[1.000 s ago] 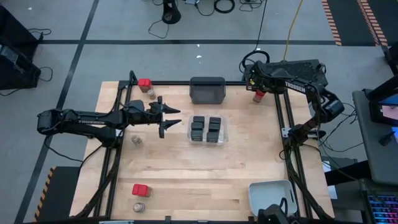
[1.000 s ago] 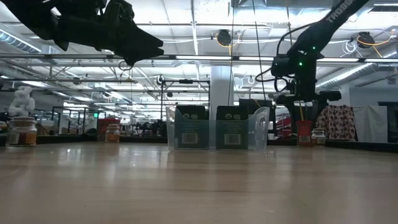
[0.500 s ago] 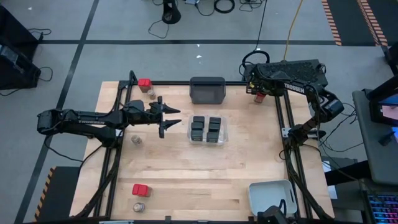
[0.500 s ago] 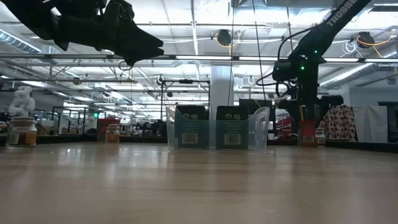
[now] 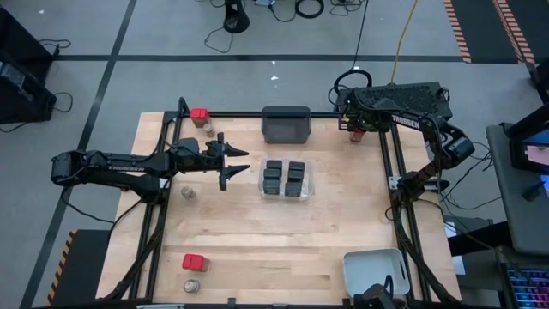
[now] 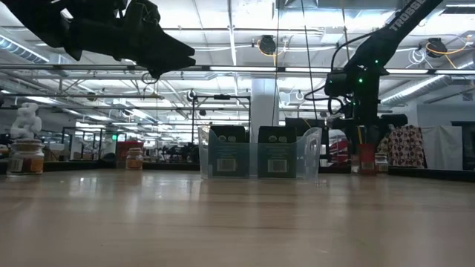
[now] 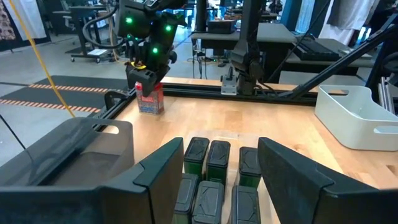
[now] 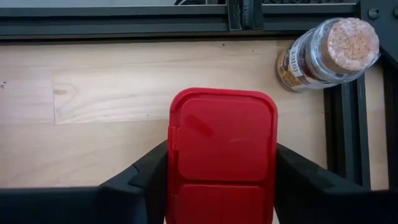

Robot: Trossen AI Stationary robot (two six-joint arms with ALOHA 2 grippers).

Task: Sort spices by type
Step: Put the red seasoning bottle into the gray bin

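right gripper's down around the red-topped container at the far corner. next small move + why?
Probably finish closing the right gripper on the red-topped container, then lift straight up. Its fingers flank both sides, the container stands on the table, and a cork-topped jar stands close by.

Wooden table (image 5: 249,232) carries three trays (image 5: 286,124), scattered red-topped containers (image 5: 194,262), jars (image 5: 188,194)

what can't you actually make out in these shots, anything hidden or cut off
- Red-topped blocky spice container: right wrist view, bottom edge cuts it; right claw fingers flank it, contact unclear.
- Same container, high view: the right arm hides most of it.
- Small black spice boxes in the clear plastic tray: left wrist view, the left claw fingers and bottom edge hide some.
- Labels on black boxes: low view, too small.
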